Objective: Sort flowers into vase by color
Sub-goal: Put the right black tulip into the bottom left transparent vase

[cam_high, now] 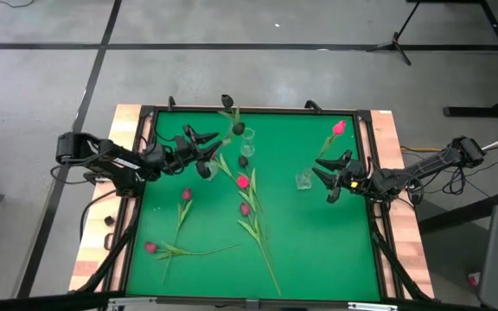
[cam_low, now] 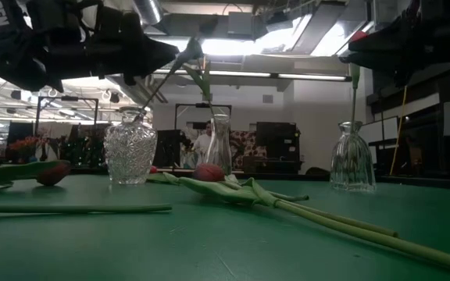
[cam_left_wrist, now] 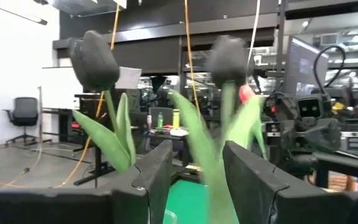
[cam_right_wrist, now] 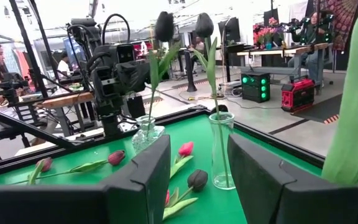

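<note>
Tipping is the risk: the left gripper, jaws parted around a dark tulip seemingly just dropped into the cut-glass vase, could snag its leaf and topple it. The right gripper waits open by the bell-shaped vase. Slim green-stemmed flowers lie mid-table.

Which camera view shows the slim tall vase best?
The right wrist view: the slim tall vase stands whole, holding a dark tulip. The low view shows it farther off; the high view only from above.
</note>
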Motion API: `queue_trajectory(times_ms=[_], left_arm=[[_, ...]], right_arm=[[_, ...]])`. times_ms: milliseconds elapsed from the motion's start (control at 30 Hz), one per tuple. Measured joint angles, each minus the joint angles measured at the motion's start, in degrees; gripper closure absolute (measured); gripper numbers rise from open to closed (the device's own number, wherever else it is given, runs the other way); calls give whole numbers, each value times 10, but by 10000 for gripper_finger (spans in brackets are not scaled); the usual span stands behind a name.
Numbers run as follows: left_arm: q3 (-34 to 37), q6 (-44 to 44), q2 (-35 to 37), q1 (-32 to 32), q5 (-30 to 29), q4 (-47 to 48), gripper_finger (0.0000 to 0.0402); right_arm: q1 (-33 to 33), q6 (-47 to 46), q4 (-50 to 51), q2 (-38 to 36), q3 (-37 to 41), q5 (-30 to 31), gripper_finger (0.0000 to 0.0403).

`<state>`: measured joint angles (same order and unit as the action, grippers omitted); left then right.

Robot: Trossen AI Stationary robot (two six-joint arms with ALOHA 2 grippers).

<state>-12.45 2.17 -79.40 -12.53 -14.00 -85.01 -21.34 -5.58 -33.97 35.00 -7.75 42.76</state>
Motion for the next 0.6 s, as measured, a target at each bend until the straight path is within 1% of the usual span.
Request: queue_trajectory(times_ms=[100, 267, 333, 400, 500, 600], left_arm=[[0, 1, 0, 0, -20, 2, 260], [0, 29, 3, 0, -27, 3, 260], [0, 36, 10, 0, -47, -1, 260], [0, 39, 24, 0, -67, -1, 260], [0, 48, 56, 0, -77, 7, 260], [0, 49, 99, 0, -97, 47, 260]], right_arm=[[0, 0, 3, 0, 0, 0, 244], [0, -5, 16, 0, 0, 1, 244], [0, -9, 16, 2, 0, 1, 244], [0, -24, 16, 8, -1, 2, 244], [0, -34, 17, 10, -12, 1, 244], [0, -35, 26, 24, -35, -3, 244]])
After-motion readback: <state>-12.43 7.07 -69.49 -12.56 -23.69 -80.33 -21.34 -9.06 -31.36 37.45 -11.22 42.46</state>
